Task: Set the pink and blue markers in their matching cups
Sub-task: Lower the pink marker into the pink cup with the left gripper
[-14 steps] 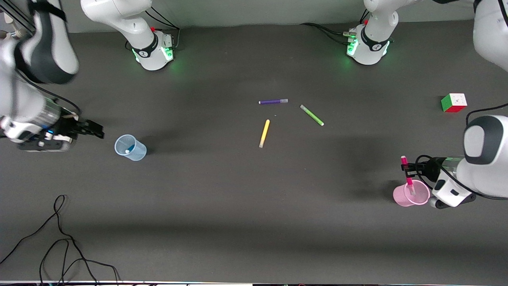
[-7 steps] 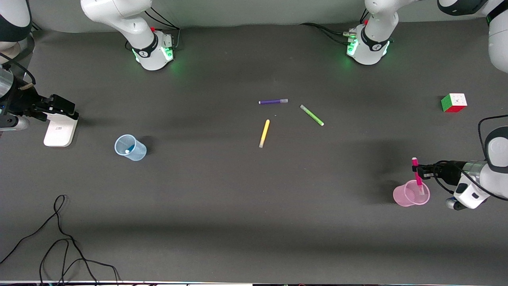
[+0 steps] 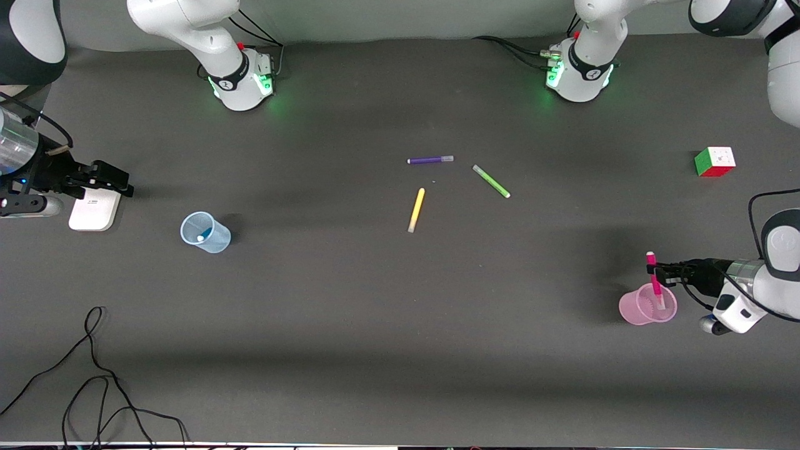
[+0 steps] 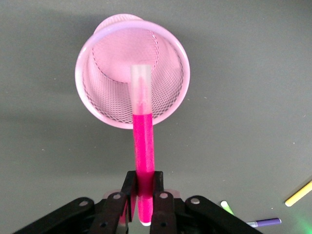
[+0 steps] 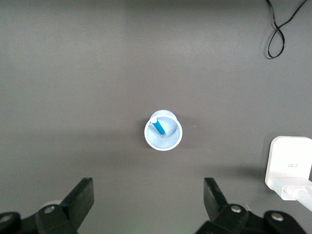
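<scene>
The pink cup [image 3: 636,308] stands near the left arm's end of the table. My left gripper [image 3: 653,270] is shut on the pink marker [image 3: 654,282] and holds it upright, its pale capped end down inside the cup. The left wrist view shows the same: left gripper [image 4: 144,183], marker [image 4: 143,139], cup [image 4: 97,105]. The pale blue cup [image 3: 212,237] stands toward the right arm's end with the blue marker [image 3: 201,236] leaning inside it. My right gripper [image 3: 115,178] is open and empty, apart from that cup; its wrist view shows the gripper [image 5: 148,195], cup [image 5: 170,141] and marker [image 5: 158,126].
A purple pen [image 3: 430,160], a green pen [image 3: 491,181] and a yellow pen [image 3: 416,210] lie mid-table. A colour cube [image 3: 714,162] sits toward the left arm's end. A white box [image 3: 94,211] lies under my right gripper. A black cable [image 3: 94,369] lies near the front edge.
My right gripper has drawn back from the blue cup toward the right arm's end of the table. My left gripper shifted the pink marker slightly over the pink cup, still holding it.
</scene>
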Robot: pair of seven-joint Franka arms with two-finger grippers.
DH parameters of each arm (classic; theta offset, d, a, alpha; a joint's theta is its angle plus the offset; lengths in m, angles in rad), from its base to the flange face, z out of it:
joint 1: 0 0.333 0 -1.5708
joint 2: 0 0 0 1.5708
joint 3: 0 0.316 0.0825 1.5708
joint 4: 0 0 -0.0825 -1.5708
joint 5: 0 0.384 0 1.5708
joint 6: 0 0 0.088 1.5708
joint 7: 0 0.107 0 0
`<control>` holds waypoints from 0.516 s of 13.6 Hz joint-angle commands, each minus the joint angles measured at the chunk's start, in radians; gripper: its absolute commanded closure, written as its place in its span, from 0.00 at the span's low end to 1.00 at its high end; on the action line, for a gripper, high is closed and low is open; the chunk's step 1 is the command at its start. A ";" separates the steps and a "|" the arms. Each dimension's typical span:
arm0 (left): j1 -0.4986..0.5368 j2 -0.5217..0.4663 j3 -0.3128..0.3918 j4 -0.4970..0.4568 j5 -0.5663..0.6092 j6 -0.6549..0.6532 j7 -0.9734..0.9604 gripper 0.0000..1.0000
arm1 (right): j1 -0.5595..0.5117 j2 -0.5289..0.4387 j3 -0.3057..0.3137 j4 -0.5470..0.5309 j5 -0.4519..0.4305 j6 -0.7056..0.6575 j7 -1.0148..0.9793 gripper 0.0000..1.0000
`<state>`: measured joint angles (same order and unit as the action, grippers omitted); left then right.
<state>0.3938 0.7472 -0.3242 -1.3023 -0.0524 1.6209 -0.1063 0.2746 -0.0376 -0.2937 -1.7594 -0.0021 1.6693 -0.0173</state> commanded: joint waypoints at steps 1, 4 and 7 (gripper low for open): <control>0.005 0.027 -0.009 0.041 -0.007 -0.030 0.013 1.00 | 0.026 -0.001 0.005 -0.003 0.010 0.013 0.040 0.00; 0.016 0.034 -0.009 0.041 -0.007 -0.030 0.016 1.00 | -0.020 -0.005 0.046 0.000 0.001 0.015 0.039 0.00; 0.016 0.035 -0.007 0.043 -0.004 -0.018 0.069 0.87 | -0.041 -0.007 0.079 0.000 -0.006 0.015 0.037 0.00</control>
<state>0.4047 0.7642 -0.3242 -1.2963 -0.0525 1.6207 -0.0786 0.2486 -0.0373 -0.2359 -1.7601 -0.0026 1.6765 0.0010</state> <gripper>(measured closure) 0.828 0.000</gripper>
